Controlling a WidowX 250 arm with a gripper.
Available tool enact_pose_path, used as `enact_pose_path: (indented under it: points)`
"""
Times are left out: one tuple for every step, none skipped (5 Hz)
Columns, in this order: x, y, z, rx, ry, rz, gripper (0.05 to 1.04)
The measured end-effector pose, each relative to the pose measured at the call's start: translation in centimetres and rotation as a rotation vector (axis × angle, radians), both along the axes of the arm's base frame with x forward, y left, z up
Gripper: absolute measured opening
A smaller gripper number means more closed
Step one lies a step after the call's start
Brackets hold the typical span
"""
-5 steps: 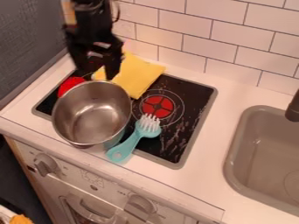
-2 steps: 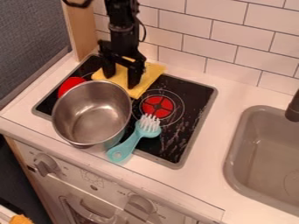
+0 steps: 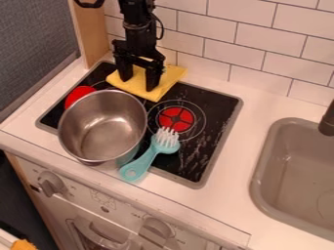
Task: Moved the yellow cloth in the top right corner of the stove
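Stovetop holds one pot, one brush, one yellow cloth.

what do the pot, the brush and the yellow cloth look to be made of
Saucepan: metal, likely stainless steel, brushed, from its grey sheen and soft highlights.
Brush: probably moulded plastic, smooth teal handle, pale bristles.
Yellow cloth: apparently soft fabric, matte with no shine.

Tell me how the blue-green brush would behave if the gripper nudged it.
The brush looks stiff, so it would probably move as one piece. Its handle looks broad and flat, so it seems unlikely to roll far. Lying beside the pot, it might bump it.
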State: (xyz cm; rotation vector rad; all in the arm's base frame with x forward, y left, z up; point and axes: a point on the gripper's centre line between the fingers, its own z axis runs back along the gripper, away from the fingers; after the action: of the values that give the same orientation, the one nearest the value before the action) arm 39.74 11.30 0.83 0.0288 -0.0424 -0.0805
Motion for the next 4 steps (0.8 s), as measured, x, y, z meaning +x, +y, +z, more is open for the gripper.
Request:
enact_pose_path:
  points:
    - [-0.6,-2.6,-0.2,-0.021,0.006,-0.042,1.001]
    - [-1.0,-5.6,-0.2,-0.031,0.011,-0.093,1.000]
    - [-0.7,-9.1,0.0,-0.032,0.023,-0.149,1.000]
    - [0.2,-11.7,-0.1,-0.042,0.032,-0.188,1.001]
